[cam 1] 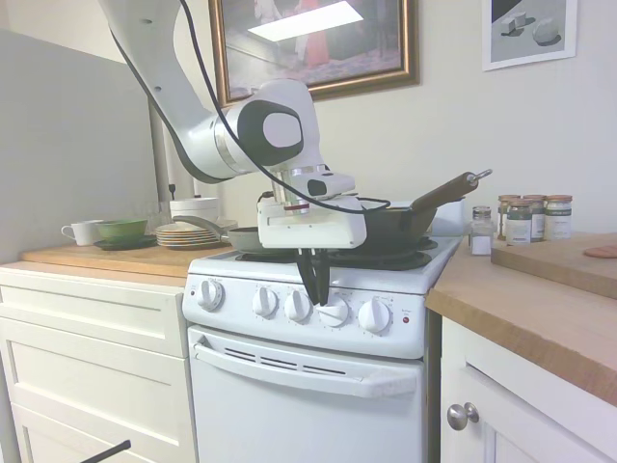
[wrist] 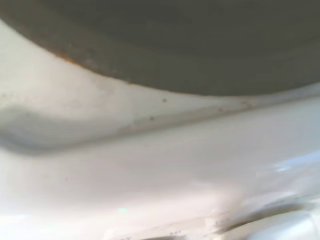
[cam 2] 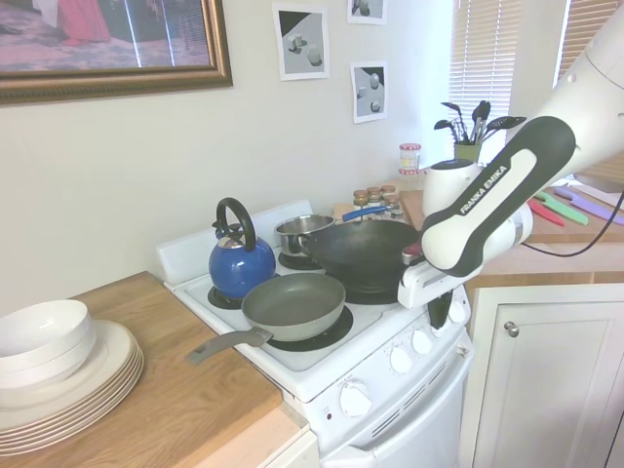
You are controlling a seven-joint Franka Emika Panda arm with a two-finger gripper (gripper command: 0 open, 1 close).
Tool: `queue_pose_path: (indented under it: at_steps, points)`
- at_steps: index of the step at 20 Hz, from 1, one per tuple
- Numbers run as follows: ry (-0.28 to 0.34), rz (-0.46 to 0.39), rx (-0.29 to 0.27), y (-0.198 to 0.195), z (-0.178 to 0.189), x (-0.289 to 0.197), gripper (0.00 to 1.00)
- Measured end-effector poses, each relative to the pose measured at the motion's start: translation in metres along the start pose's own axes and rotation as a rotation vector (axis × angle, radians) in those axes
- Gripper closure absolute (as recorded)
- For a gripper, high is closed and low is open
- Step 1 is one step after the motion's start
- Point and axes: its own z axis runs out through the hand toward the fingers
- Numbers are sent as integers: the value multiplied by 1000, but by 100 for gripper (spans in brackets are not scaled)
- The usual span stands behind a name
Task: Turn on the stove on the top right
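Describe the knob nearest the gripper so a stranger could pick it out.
On the white stove, five round knobs line the front panel above the oven-door handle. It is the fourth knob from the left. Unlike its neighbours, the gripper hangs just above it.

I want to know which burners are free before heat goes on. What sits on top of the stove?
On the stove: a blue kettle, a grey frying pan, a black wok and a small steel pot. The coils beneath them are mostly covered.
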Motion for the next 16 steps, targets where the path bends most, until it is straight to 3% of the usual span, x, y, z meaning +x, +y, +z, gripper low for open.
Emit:
queue_pose_path:
  at_steps: [11,16]
  points:
    - [-15,8,-13,6,23,-2,100]
    - [9,-2,-36,6,29,-4,100]
